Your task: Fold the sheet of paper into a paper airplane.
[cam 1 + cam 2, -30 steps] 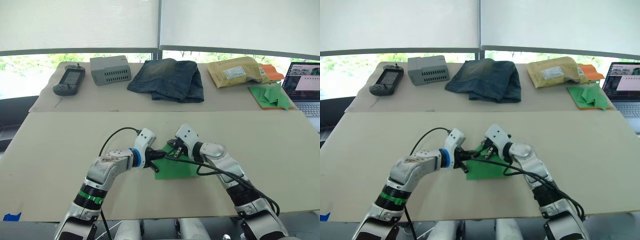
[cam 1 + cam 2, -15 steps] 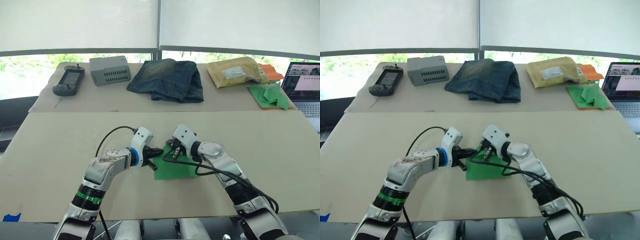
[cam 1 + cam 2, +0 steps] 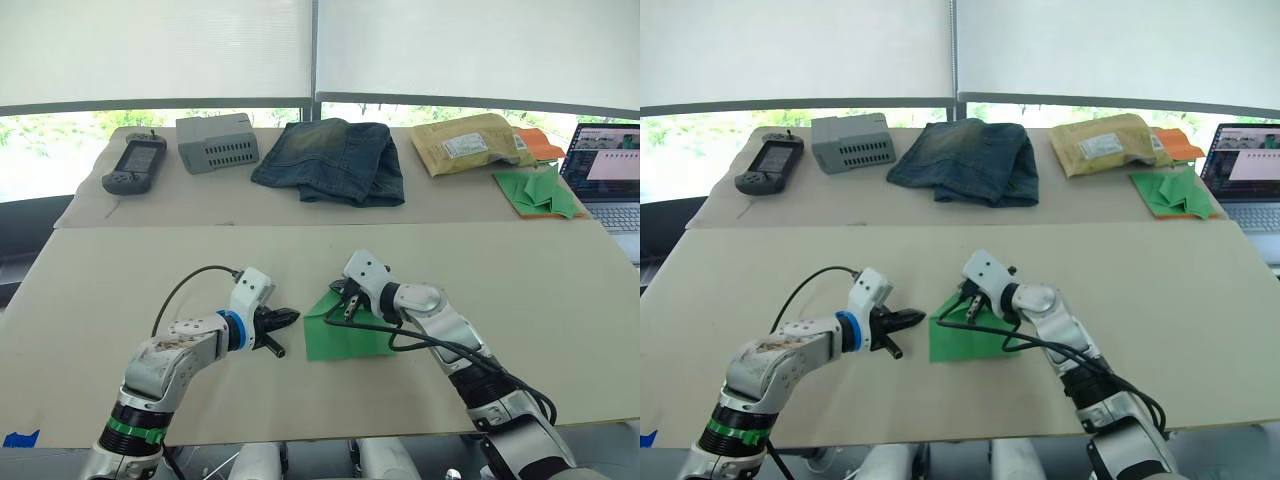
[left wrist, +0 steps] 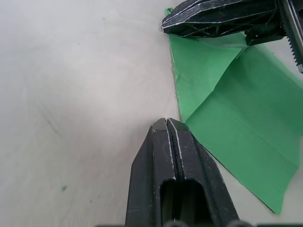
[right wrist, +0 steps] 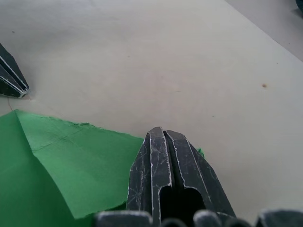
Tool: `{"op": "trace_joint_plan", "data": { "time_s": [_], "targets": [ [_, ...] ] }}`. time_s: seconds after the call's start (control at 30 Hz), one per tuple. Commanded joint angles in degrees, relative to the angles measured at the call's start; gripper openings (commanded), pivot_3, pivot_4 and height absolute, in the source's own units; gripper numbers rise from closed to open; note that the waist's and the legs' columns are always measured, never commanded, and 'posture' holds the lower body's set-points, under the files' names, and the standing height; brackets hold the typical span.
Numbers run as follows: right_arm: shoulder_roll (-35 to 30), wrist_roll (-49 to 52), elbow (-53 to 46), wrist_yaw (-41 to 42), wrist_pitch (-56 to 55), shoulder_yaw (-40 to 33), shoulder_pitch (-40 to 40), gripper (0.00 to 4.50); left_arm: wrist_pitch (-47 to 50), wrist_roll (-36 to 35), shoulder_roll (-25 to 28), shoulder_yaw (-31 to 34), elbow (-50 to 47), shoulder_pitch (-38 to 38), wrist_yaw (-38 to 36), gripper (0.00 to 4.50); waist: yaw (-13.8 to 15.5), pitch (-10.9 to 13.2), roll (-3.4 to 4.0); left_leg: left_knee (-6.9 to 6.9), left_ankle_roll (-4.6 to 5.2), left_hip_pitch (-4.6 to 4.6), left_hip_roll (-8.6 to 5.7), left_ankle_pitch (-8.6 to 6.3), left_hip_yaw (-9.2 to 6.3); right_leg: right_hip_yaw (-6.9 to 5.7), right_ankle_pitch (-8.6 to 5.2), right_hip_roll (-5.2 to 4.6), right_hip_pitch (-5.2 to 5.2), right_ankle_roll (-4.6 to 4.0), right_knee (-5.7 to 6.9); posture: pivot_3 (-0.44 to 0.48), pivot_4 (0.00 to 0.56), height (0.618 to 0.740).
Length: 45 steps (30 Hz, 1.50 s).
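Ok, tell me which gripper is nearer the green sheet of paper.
Right. The right gripper is shut and presses down on the far edge of the sheet of paper. The left gripper, also shut, sits just off the sheet's left edge, not touching it.
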Motion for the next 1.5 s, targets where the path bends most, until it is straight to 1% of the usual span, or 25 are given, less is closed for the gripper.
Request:
{"op": "trace_joint_plan", "data": {
  "time_s": [0.03, 0.1, 0.23, 0.37, 0.5, 0.63, 0.7, 0.83, 0.87, 0.93, 1.0, 1.1, 1.2, 1.27, 1.37, 1.43, 1.5],
  "targets": [
    [-0.7, -0.8, 2.4, 0.6, 1.7, 1.0, 1.5, 0.0, -4.9, 1.5, -1.6, 0.4, 2.8, -3.8, 0.2, 0.03, 0.1, 0.0, -0.02, 0.0, 0.0, 0.0, -0.01, 0.0, 0.01, 0.0, 0.01, 0.0, 0.01, 0.0, 0.0, 0.0, 0.15, 0.728],
    [-0.9, -0.9, 1.9, 0.6, 1.9, 0.9, 1.8, 0.0, -6.2, 0.7, -3.4, 0.1, 4.0, -6.1, -0.7, 0.03, 0.2, 0.0, -0.03, 0.01, -0.01, -0.01, -0.03, 0.01, 0.01, 0.0, 0.02, 0.0, 0.0, 0.01, 0.0, 0.0, 0.15, 0.728],
    [-1.2, -0.9, 0.4, 0.0, 2.9, 0.4, 2.7, 0.0, -8.1, 1.2, -4.9, -3.9, 5.4, -8.4, -3.8, 0.03, 0.1, 0.0, -0.02, 0.01, -0.01, -0.15, -0.11, 0.01, 0.06, 0.01, 0.01, -0.02, -0.05, 0.02, -0.05, 0.0, 0.15, 0.728],
    [-2.0, -0.7, -2.1, -0.5, 4.4, -0.5, 3.9, 0.0, -9.4, 4.0, -5.0, -8.3, 8.1, -9.3, -5.1, 0.03, 0.1, 0.0, -0.02, 0.0, -0.02, -0.35, -0.13, 0.0, 0.03, 0.02, 0.03, -0.04, -0.17, -0.02, -0.07, 0.0, 0.15, 0.728],
    [-2.6, -0.4, -4.9, -1.3, 6.1, -1.7, 5.1, 0.0, -11.3, 6.7, -5.0, -10.7, 12.0, -10.1, -6.2, 0.03, 0.6, 0.0, -0.03, 0.01, -0.01, -0.37, -0.23, 0.01, 0.01, -0.01, 0.01, -0.08, -0.17, 0.03, -0.07, 0.0, 0.15, 0.728],
    [-2.9, 0.1, -9.7, -3.1, 8.3, -4.2, 7.1, 0.0, -12.5, 9.3, -5.1, -13.6, 15.4, -10.7, -7.8, 0.03, 1.4, 0.0, -0.02, 0.02, -0.01, -0.37, -0.35, 0.01, 0.02, -0.04, -0.02, -0.15, -0.11, 0.13, -0.13, 0.0, 0.15, 0.728],
    [-3.2, 1.1, -13.3, -3.6, 10.4, -5.8, 8.5, 0.0, -13.0, 9.9, -5.5, -14.3, 16.8, -11.0, -8.4, 0.03, 1.7, 0.0, -0.02, 0.02, -0.01, -0.37, -0.35, 0.01, 0.0, -0.04, -0.02, -0.15, -0.11, 0.14, -0.16, 0.0, 0.15, 0.728],
    [-1.5, 5.8, -22.0, -5.9, 16.4, -12.1, 11.4, 0.0, -14.6, 11.4, -6.0, -15.9, 18.9, -11.7, -9.7, 0.03, 1.9, 0.0, -0.02, 0.04, -0.01, -0.44, -0.35, 0.01, 0.01, -0.06, -0.02, -0.15, -0.14, 0.16, -0.17, 0.0, 0.15, 0.728],
    [-0.7, 8.8, -25.5, -5.8, 20.0, -14.7, 12.4, 0.0, -14.8, 11.5, -6.4, -16.1, 19.4, -11.9, -10.0, 0.03, 1.9, 0.0, -0.02, 0.04, -0.01, -0.46, -0.35, 0.01, 0.0, -0.05, -0.01, -0.15, -0.15, 0.17, -0.17, 0.0, 0.15, 0.728],
    [-1.2, 14.6, -34.6, -4.7, 27.0, -19.7, 16.2, 0.0, -15.7, 12.1, -7.0, -16.7, 20.8, -12.6, -10.7, 0.03, 2.1, 0.0, 0.0, 0.06, -0.01, -0.51, -0.32, 0.01, -0.05, -0.05, -0.01, -0.14, -0.18, 0.18, -0.17, 0.0, 0.15, 0.728],
    [-2.8, 17.7, -40.9, -4.1, 31.1, -22.4, 19.3, 0.62, -16.3, 12.4, -7.6, -17.0, 21.7, -13.0, -11.2, 0.0, 2.3, 0.0, 0.02, 0.05, -0.01, -0.57, -0.32, 0.01, -0.13, -0.09, -0.04, -0.15, -0.18, 0.23, -0.19, 0.0, 0.15, 0.728],
    [-6.7, 18.6, -46.9, -4.6, 32.4, -24.5, 23.5, 1.58, -16.8, 12.8, -8.3, -17.3, 22.9, -13.5, -12.0, 0.0, 2.2, 0.0, 0.03, 0.05, 0.0, -0.61, -0.36, 0.0, -0.13, -0.09, -0.02, -0.17, -0.13, 0.31, -0.38, 0.0, 0.15, 0.728],
    [-10.6, 23.3, -53.7, -1.4, 35.3, -27.7, 32.2, 1.58, -17.6, 13.5, -9.1, -17.8, 24.6, -14.2, -13.0, 0.0, 2.5, 0.0, 0.05, 0.05, 0.01, -0.64, -0.41, 0.0, -0.08, -0.09, 0.03, -0.16, -0.05, 0.39, -0.59, 0.0, 0.15, 0.728],
    [-13.1, 24.0, -55.9, -0.7, 35.1, -27.4, 36.9, 1.58, -18.0, 13.9, -9.5, -18.1, 25.4, -14.6, -13.6, 0.0, 2.7, 0.0, 0.07, 0.05, 0.01, -0.74, -0.4, 0.0, -0.03, -0.15, 0.03, -0.15, -0.06, 0.4, -0.72, 0.0, 0.15, 0.728],
    [-14.4, 25.4, -58.2, -0.9, 34.5, -25.8, 43.9, 1.58, -18.8, 14.4, -10.0, -18.2, 26.6, -15.3, -14.2, 0.0, 2.7, 0.0, 0.07, 0.05, 0.03, -0.82, -0.41, -0.01, -0.02, -0.11, 0.05, -0.17, -0.05, 0.45, -0.79, 0.0, 0.15, 0.728],
    [-13.7, 25.5, -58.5, -2.4, 33.8, -24.9, 46.4, 1.06, -19.3, 14.7, -10.1, -18.2, 27.2, -15.7, -14.5, 0.0, 2.6, 0.0, 0.06, 0.06, 0.03, -0.81, -0.42, -0.01, -0.02, -0.11, 0.07, -0.18, -0.05, 0.47, -0.8, 0.0, 0.15, 0.728],
    [-13.3, 25.0, -58.2, -3.7, 32.5, -24.1, 47.3, 0.4, -19.5, 15.1, -10.2, -18.3, 27.6, -15.9, -14.8, 0.0, 2.6, 0.0, 0.07, 0.12, 0.03, -0.8, -0.38, -0.01, -0.05, -0.1, 0.06, -0.18, -0.03, 0.46, -0.79, 0.0, 0.15, 0.728]
  ]
}}
